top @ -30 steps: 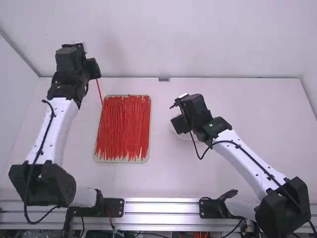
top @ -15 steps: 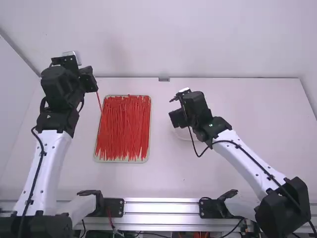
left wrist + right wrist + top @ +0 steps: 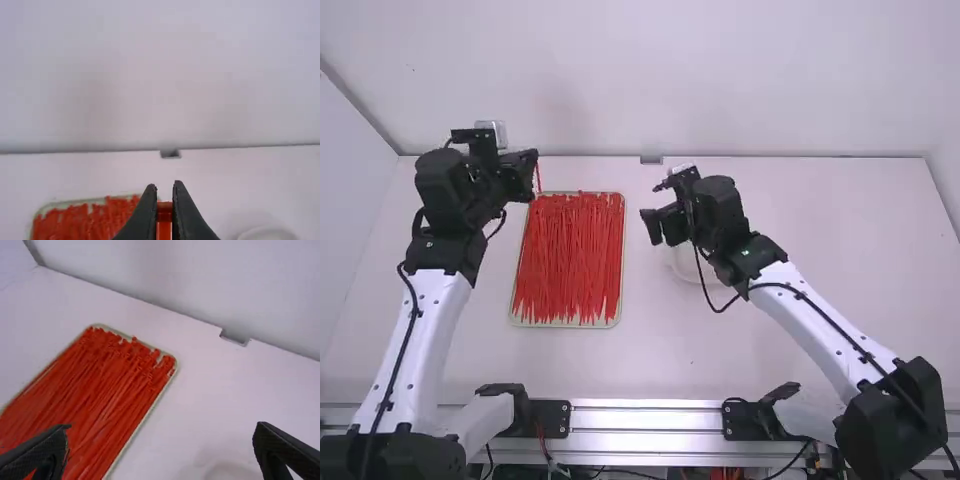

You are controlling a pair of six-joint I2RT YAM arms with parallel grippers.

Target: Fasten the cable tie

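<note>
We saw the left fingers (image 3: 146, 217) clamped on one red cable tie (image 3: 164, 226) above a far corner of the tray (image 3: 565, 325); the right fingers (image 3: 37, 450), spread wide, faced it from the other side, well apart.

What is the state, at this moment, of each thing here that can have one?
left tool: shut on one cable tie, raised.
cable tie: red, clamped between the left tool's fingers, no loop visible.
right tool: open, empty, raised.
tray: lying flat, full.
loose ties: red, straight, unfastened, piled lengthwise in the tray.
</note>
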